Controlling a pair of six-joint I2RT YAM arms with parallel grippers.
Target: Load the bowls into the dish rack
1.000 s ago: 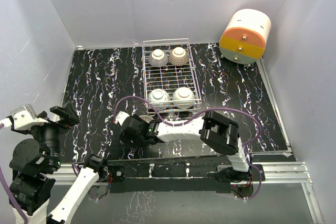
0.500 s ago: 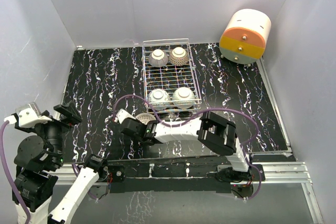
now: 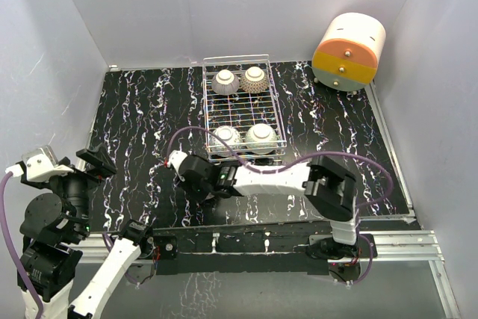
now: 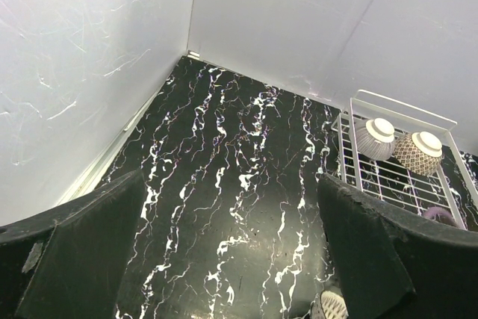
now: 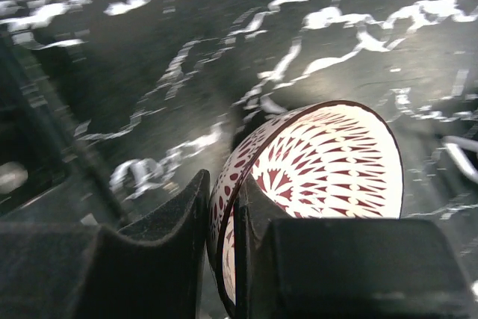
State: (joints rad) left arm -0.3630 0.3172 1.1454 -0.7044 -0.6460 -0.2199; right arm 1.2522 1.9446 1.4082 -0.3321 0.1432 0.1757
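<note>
A bowl (image 5: 328, 162) with a red-and-white starburst inside is held tilted above the black marbled table. My right gripper (image 5: 224, 207) is shut on its rim, one finger inside and one outside. From above, that gripper (image 3: 188, 173) sits just in front of the dish rack (image 3: 273, 113), and the arm hides the bowl. Several bowls rest upside down in the silver wire rack, two at the far end (image 3: 225, 81) and two at the near end (image 3: 261, 136). My left gripper (image 4: 231, 259) hangs open over bare table at the near left (image 3: 91, 163), holding nothing.
A cream-and-orange cylindrical drawer unit (image 3: 349, 51) stands at the back right corner. White walls close in the table on three sides. A purple cable (image 3: 299, 160) loops over the right arm in front of the rack.
My right gripper has closed on the patterned bowl's rim, and that arm has stretched out with its elbow swinging right. The left arm shifted slightly, then held still.
</note>
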